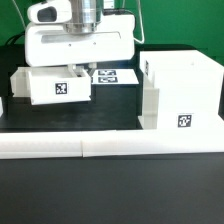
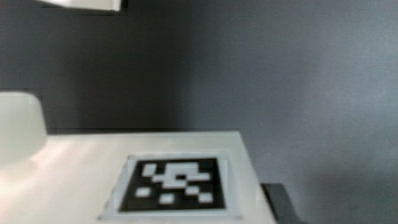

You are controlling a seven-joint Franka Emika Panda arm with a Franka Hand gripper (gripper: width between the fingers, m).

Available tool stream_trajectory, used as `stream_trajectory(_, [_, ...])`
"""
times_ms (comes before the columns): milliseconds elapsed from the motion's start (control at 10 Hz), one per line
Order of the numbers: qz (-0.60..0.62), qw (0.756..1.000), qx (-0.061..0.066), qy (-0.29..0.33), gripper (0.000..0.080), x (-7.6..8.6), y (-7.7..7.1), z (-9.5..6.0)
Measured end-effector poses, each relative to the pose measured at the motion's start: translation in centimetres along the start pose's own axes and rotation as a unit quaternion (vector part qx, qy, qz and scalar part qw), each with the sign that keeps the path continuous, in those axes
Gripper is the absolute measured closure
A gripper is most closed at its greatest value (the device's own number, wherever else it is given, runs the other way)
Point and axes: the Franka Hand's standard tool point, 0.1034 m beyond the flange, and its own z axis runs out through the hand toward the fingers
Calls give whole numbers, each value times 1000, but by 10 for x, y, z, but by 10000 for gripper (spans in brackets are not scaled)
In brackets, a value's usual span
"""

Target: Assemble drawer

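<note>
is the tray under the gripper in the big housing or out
Out. The tray sits under the gripper, apart from the housing at the exterior view's right, with dark table between them.

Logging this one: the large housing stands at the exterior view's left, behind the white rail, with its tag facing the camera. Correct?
Wrong side: the large housing stands at the exterior view's right, not its left. The rest holds in the exterior view: it is behind the white rail, tag facing the camera.
</note>
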Motion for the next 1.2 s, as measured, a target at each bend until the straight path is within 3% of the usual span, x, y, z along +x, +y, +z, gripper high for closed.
stream_trajectory(200, [-110,994,-6,-7,758,-1,1,3])
stream_trajectory(400, [-186,982,-1,-21,758,11,-2,1])
stream_trajectory(600, [-288,957,-3,-30,758,25,-3,3])
stream_trajectory(1000, [-400,916,-4,-34,758,24,4,3])
stream_trajectory(1100, [-459,888,-4,-39,758,23,6,6])
stream_trajectory(1200, [-476,879,-5,-43,758,30,2,6])
